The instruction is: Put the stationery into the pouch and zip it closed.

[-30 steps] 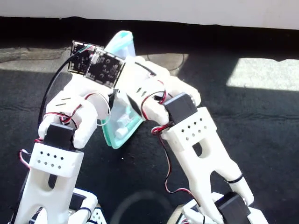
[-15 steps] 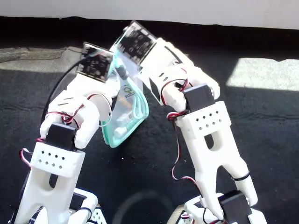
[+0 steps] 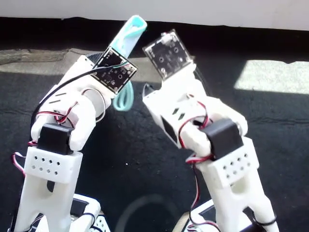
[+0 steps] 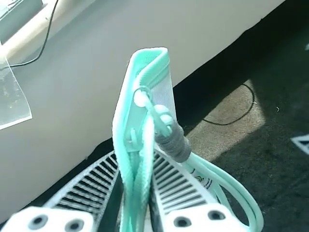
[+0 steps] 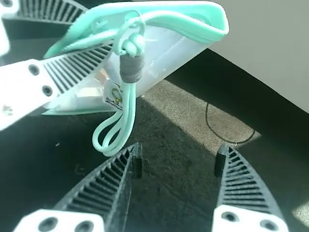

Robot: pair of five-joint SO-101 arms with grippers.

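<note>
Your left hand clamped on mint pouch, held off desk. Your right hand spread, empty, at its 4 o'clock.

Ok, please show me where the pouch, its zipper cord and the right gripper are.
pouch [image 5: 169, 48]: right wrist view, on its translucent side wall.
zipper cord [image 5: 127, 102]: right wrist view, on the strands below the grey sleeve.
right gripper [image 5: 179, 157]: right wrist view, midway between its open fingertips.

No legible print on the pouch
</note>
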